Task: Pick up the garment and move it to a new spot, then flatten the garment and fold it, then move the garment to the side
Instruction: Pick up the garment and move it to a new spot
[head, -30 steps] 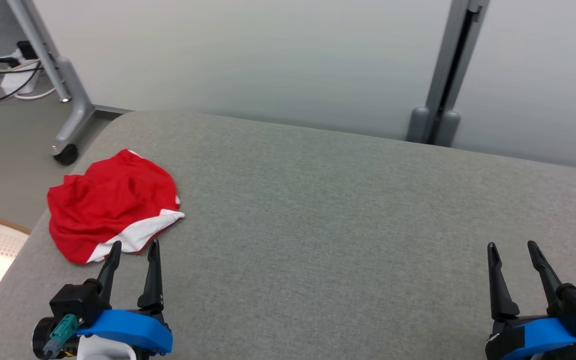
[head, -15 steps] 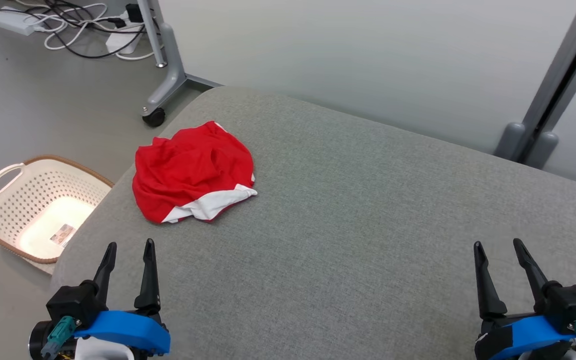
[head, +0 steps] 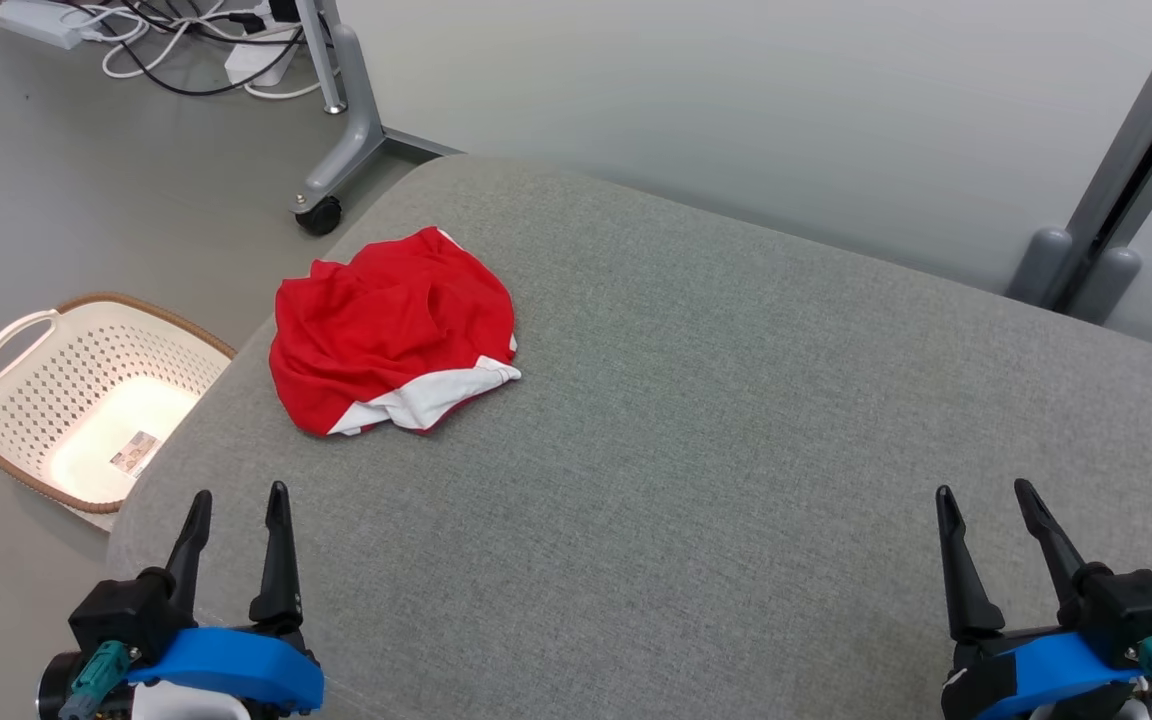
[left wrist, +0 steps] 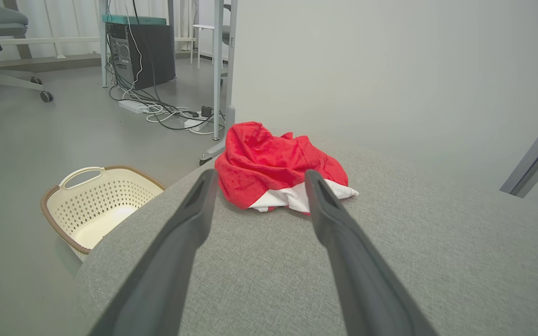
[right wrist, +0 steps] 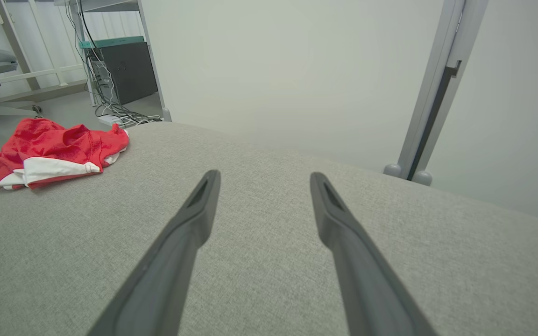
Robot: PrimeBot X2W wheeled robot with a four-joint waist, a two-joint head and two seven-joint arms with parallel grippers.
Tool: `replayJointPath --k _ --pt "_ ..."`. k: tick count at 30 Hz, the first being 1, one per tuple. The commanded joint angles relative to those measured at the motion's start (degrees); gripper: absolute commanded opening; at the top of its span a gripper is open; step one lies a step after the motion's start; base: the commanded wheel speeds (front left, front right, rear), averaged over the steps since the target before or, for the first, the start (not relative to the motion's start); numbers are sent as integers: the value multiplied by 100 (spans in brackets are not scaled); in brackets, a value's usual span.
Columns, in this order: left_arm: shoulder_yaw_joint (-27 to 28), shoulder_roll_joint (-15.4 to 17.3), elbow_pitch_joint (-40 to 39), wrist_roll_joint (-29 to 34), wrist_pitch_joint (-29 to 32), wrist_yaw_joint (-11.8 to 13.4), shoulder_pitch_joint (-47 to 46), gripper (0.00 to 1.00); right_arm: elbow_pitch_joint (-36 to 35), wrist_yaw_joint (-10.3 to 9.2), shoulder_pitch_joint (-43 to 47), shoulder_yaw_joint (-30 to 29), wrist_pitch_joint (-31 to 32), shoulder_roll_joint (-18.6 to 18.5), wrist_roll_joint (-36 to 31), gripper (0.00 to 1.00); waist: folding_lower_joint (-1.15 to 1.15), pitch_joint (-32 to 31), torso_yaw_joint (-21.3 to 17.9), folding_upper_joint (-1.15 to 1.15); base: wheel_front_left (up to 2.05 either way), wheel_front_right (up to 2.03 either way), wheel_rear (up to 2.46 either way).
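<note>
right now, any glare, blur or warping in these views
Head view: soft even light, garment sharp, basket floor blown out. Left wrist view: left end effector looms large, soft-edged. Right wrist view: flat light, post tilted, likely wide-angle warp.

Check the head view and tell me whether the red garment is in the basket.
No, the red garment lies crumpled on the grey cushion, while the basket sits on the floor beside it.

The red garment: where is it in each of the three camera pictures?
Head view: the red and white garment sits left of centre, near the grey padded surface's left end.
Left wrist view: garment in the middle.
Right wrist view: garment at far left.
Shared landmark: the floor cables behind it.
</note>
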Motion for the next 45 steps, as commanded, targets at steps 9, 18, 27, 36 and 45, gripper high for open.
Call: replayJointPath --k 9,18,27,36,45 --pt "462 191 -231 -407 130 49 -527 100 -282 -2 -198 0 136 -9 -170 100 0 541 -148 0 0 0 0" --pt "1049 591 197 -1050 622 -123 -1667 100 -759 -2 -706 323 364 -218 -305 100 0 1613 -692 0 0 0 0" --pt "1400 1104 1382 -1333 1211 57 -2540 100 -1025 -1 -1293 699 308 -342 -294 100 0 2522 -1479 0 0 0 0" --pt "1625 1174 2243 -1777 2691 842 -2725 100 -1122 -1 -1450 867 -15 -298 -264 100 0 2815 -1930 0 0 0 0" --pt "1599 1299 1773 -1919 3214 809 -2555 0 -910 -1 -1328 874 -231 -199 -211 100 0 2352 -1973 0 0 0 0"
